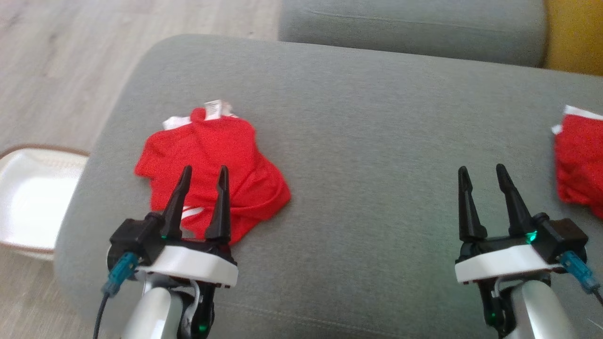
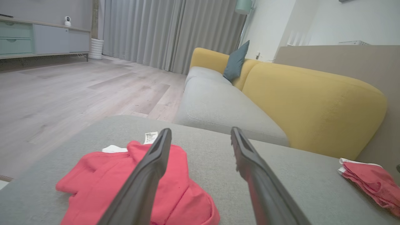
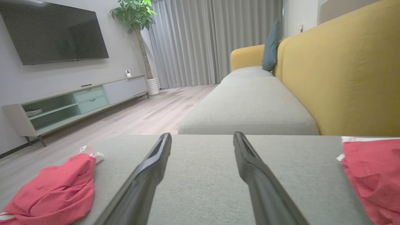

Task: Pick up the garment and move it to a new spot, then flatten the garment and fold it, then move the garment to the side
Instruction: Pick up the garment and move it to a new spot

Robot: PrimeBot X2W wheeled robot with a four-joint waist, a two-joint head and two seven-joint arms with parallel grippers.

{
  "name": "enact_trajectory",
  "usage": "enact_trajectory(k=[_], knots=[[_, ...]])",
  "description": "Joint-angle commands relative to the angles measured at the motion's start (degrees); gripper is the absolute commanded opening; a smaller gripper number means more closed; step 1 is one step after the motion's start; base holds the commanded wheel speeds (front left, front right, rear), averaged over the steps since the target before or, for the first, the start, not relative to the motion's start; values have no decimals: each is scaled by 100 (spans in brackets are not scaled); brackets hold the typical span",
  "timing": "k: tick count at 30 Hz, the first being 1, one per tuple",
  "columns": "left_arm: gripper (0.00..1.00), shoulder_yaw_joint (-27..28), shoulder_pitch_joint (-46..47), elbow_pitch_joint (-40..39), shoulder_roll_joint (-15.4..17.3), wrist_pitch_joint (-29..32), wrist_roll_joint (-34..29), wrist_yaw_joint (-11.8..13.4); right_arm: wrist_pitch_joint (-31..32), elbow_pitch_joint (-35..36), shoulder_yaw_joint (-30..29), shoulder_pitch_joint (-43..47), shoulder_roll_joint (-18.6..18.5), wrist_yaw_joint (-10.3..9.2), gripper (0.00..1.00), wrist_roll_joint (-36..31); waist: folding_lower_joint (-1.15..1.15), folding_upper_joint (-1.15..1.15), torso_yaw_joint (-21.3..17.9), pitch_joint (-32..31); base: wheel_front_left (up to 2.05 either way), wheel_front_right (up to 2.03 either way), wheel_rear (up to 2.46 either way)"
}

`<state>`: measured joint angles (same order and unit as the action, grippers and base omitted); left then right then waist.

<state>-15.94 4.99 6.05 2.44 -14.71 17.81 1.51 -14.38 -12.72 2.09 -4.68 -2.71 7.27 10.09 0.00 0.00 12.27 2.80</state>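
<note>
Two red items lie on the grey seat cushion (image 1: 377, 94): the crumpled red garment (image 1: 212, 165) toward the cushion's left end, and a second red garment (image 1: 582, 160) at its right edge, apparently set aside. Left gripper (image 1: 205, 170), jaws spread and empty, hangs over the crumpled garment's near edge at the cushion's front left, probably lined up for the pick; right gripper (image 1: 482, 169), likewise spread and empty, hovers above the cushion's bare right-hand stretch, likely the laying-out spot.
</note>
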Motion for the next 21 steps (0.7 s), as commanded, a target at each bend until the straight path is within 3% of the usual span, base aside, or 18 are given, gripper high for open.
enact_trajectory(k=[1, 13, 21], knots=[[100, 223, 180, -157, 43, -29, -4, 21, -52, 181, 169, -90, -17, 22, 100, 27, 0, 0, 313, -26, 0, 0, 0], [100, 351, 80, -146, 43, -29, -43, 42, -32, 107, 382, -17, -17, 22, 100, 108, 0, 0, 1234, -97, 0, 0, 0], [100, 452, 67, -163, 43, -29, -35, 69, -34, 42, 441, -45, -17, 22, 100, 155, 0, 0, 1510, -85, 0, 0, 0]])
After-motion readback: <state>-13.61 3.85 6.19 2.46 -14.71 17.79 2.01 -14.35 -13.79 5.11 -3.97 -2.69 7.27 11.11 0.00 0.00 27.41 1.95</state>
